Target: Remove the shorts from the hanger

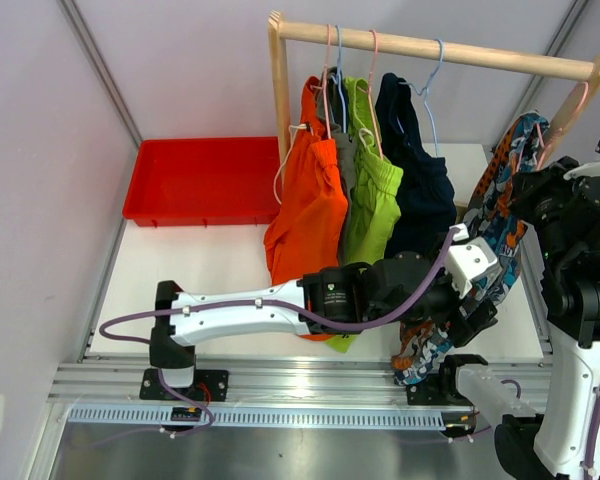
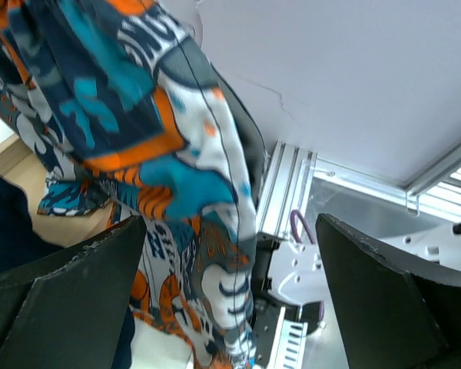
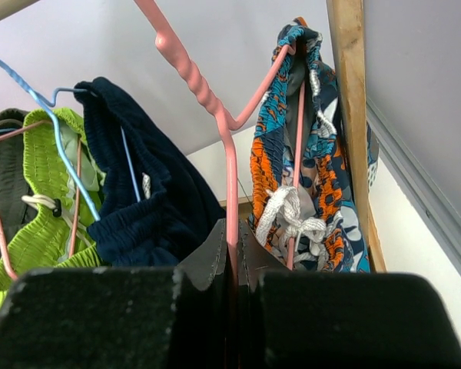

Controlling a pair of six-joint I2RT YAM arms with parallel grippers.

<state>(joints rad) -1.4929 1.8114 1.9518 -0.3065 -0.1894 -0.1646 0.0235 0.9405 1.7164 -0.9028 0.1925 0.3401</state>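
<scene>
The blue, orange and white print shorts [image 1: 500,190] hang on a pink hanger [image 3: 207,100] at the right end of the wooden rail [image 1: 430,47]. My right gripper [image 3: 232,254] is shut on that hanger's pink wire, just in front of the shorts' waistband and white drawstring [image 3: 292,219]. My left gripper [image 2: 230,223] is wide open low down, with the print fabric [image 2: 192,200] hanging between its fingers, nearer the left finger [image 2: 69,284]. Orange [image 1: 305,200], grey [image 1: 342,150], lime green [image 1: 372,190] and navy [image 1: 420,180] shorts hang further left on their own hangers.
A red bin [image 1: 205,180] sits at the back left of the white table. The rail's left post [image 1: 277,90] stands beside it, and its right post [image 3: 349,92] is close behind the print shorts. An aluminium frame [image 1: 310,385] runs along the near edge.
</scene>
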